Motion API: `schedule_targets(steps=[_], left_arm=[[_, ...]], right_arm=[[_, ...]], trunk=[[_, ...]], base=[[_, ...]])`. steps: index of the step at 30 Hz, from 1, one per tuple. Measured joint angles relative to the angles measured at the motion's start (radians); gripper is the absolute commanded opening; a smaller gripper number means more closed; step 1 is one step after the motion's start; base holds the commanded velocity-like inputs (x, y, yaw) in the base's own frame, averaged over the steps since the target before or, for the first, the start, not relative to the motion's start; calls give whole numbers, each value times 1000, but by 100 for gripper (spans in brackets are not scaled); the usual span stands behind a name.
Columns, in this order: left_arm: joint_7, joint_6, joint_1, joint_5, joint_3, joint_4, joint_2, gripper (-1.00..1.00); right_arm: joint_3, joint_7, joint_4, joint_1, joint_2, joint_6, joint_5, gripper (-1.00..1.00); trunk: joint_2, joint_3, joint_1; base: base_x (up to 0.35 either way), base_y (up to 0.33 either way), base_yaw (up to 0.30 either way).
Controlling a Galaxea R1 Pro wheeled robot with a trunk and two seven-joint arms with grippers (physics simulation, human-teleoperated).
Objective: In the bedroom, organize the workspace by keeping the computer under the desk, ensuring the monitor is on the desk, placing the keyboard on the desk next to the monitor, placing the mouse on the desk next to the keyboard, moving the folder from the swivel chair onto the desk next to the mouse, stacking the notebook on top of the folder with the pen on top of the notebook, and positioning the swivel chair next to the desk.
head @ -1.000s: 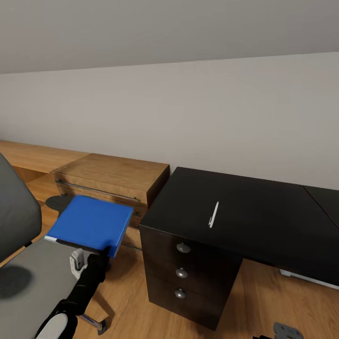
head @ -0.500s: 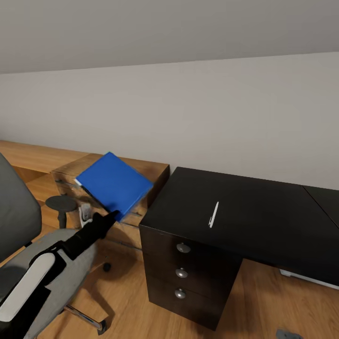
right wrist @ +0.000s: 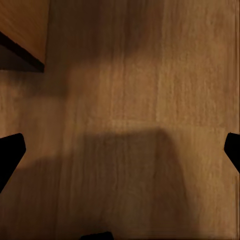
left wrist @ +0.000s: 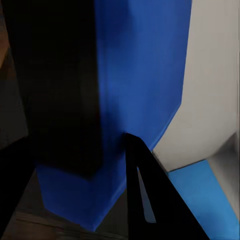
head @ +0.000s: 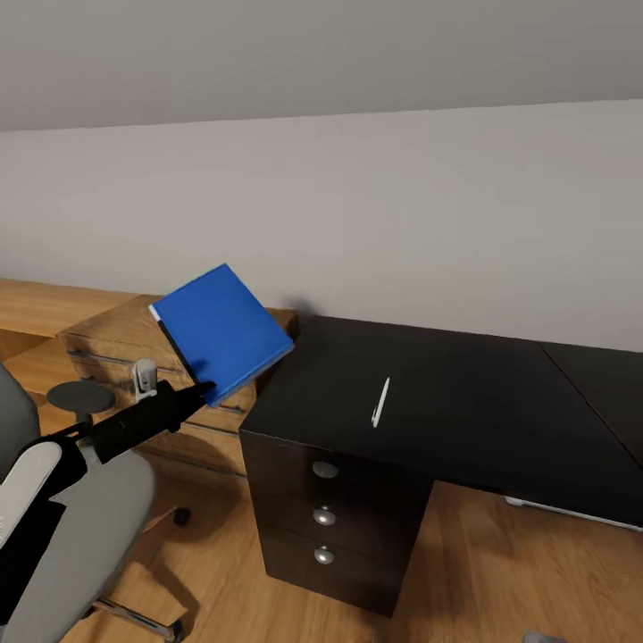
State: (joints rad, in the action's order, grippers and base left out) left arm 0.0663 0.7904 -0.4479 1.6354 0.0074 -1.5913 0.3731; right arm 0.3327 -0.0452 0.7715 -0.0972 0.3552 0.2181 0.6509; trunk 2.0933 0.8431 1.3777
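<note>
1. No brand, label or writing can be read on anything.
2. One blue folder [head: 221,332] is held tilted in the air, clamped at its lower corner by the left gripper [head: 201,390], above the wooden nightstand [head: 107,344] and just beside the desk's left end.
3. One whitish pen [head: 380,402] lies on the black desk [head: 464,402], well apart from the folder.
4. Three round silver knobs [head: 325,469] show on the drawer unit.
5. The grey swivel chair [head: 85,536] is cut off at the picture's edge.
6. In the right wrist view the right gripper [right wrist: 120,150] has its fingertips spread wide apart over the wooden floor [right wrist: 125,75].
7. In the left wrist view the folder [left wrist: 145,75] is partly hidden by a dark finger.
</note>
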Motion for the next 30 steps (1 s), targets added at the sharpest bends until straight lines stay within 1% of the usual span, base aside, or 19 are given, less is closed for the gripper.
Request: schedule_targets(steps=[1,8,10,11,13,17,18,21,22,23,24,25,26,28,29,30], left_arm=[[0,4,-1,-4,0,0,0,-100],[-4,18,-5,-2,-1,-1,-4,-100],[-7,18,-5,0,-1,0,-5,-100],[-5,23,-17,10,-2,0,-9,-100],[-3,33,-29,15,-4,3,-10,-100],[2,79,-61,24,-35,12,-12,-100],[5,95,-74,27,-49,15,-13,-100],[12,111,-94,26,-71,23,-14,-100],[15,118,-105,27,-85,32,-14,-100],[19,141,-130,27,-114,57,-17,-100],[19,151,-138,28,-123,67,-20,-100],[20,160,-145,28,-129,77,-24,-100],[20,179,-158,27,-138,98,-35,-100],[21,195,-170,27,-144,121,-47,-100],[21,201,-175,26,-146,132,-52,-100],[21,210,-184,25,-149,151,-61,-100]], right_arm=[[0,0,0,0,0,0,0,100],[1,-1,-2,0,-2,0,-6,100],[1,-1,-3,0,-2,0,-7,100],[2,-1,-8,1,-3,0,-7,100],[2,-2,-11,1,-3,-1,-8,100],[2,-6,-32,1,-7,-23,-8,100],[3,-6,-47,1,-9,-52,-9,100],[4,-6,-68,1,-11,-101,-17,100],[4,-6,-77,1,-12,-122,-24,100],[4,-6,-89,2,-14,-145,-34,100],[4,-6,-93,1,-15,-149,-36,100],[4,-6,-98,1,-16,-152,-37,100],[4,-7,-109,2,-18,-156,-39,100],[4,-8,-125,1,-25,-162,-40,100],[4,-8,-136,1,-30,-166,-40,100],[3,-9,-162,1,-41,-185,-40,100]], trunk=[[0,0,0],[0,0,0],[-14,-6,-8],[-21,-9,-11],[-35,-16,-19],[-63,-28,-34],[-70,-31,-38],[-91,-41,-50],[-98,-44,-54],[-105,-47,-57],[-112,-50,-61],[-119,-53,-65],[-126,-56,-69],[-140,-63,-77],[-147,-66,-80],[-154,-69,-84]], base=[[0,0,-280],[0,0,-285],[0,0,-286],[0,0,-287],[0,0,-287],[0,0,-287],[0,0,-287],[0,0,-287],[0,0,-288],[0,0,-288],[0,0,-288],[0,0,-288],[0,0,-288],[0,0,-288],[0,0,-288],[0,0,-288]])
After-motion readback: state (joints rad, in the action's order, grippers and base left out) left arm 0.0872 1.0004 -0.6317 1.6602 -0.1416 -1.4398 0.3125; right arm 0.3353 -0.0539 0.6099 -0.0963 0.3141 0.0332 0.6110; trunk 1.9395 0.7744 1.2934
